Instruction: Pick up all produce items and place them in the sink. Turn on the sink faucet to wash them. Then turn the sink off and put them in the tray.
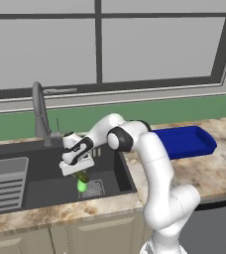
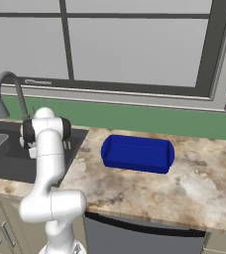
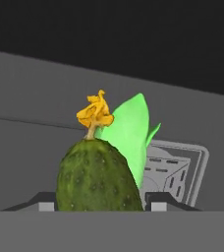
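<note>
From my hand camera, the nearest thing is the bumpy olive-green cucumber-like vegetable [image 3: 95,177], upright between the two dark finger tips [image 3: 154,204] with a withered orange blossom [image 3: 95,114] on its far end. The jaws stand partly apart with that vegetable filling the gap, so I read them as grasping it. Just behind it, touching or nearly so, sits the bright lime-green pointed vegetable [image 3: 132,130], and beyond that the square metal drain grate [image 3: 175,172] on the floor of the large dark grey recessed sink [image 3: 30,142].

In my left base view the gripper [image 1: 78,171] hangs low inside the basin [image 1: 45,191], pointing down, with the olive vegetable [image 1: 82,175] under it and the lime-green one [image 1: 82,186] lying at the edge of the drain grate [image 1: 95,188]. A lighter grey ribbed rack [image 1: 5,184] sits in the sink's left part. Behind the basin rises the tall slim dark grey gooseneck faucet [image 1: 39,111]; I cannot tell how its lever is set.

To the right, well apart from the sink on the mottled beige stone counter [image 1: 209,168], lies the shallow deep-blue rectangular tray [image 1: 187,141]. Farthest back are the green wall strip [image 1: 184,111] and the large grey-framed window [image 1: 100,44]. I can make out no writing, brand or label anywhere.
</note>
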{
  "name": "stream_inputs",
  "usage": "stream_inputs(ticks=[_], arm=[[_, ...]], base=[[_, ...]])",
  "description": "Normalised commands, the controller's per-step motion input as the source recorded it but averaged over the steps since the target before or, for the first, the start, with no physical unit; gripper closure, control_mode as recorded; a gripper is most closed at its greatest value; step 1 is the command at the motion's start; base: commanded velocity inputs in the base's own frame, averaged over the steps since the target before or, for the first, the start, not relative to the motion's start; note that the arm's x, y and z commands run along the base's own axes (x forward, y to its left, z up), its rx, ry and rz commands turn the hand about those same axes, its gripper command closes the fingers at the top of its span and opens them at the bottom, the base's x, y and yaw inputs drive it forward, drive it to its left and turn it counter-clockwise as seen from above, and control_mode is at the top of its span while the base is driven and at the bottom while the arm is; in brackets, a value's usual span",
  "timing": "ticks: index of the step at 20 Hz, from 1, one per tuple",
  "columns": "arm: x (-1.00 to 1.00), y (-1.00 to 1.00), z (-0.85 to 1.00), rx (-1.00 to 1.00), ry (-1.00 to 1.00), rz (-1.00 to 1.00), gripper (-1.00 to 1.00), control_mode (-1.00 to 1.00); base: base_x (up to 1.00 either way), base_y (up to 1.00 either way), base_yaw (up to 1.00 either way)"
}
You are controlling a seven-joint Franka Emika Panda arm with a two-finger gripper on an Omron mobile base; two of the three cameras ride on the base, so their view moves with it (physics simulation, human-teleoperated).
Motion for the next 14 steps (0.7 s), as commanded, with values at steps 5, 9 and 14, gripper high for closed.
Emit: stream_inputs(ticks=[5,9,14], arm=[[0.0,0.0,-0.28,-0.01,0.04,-0.02,1.0,-1.0],[0.05,0.0,-0.29,-0.02,0.05,-0.02,1.0,-1.0],[0.04,0.0,-0.25,0.0,0.06,0.0,1.0,-1.0]], base=[[0.0,0.0,0.0],[0.0,0.0,0.0],[0.0,0.0,0.0]])
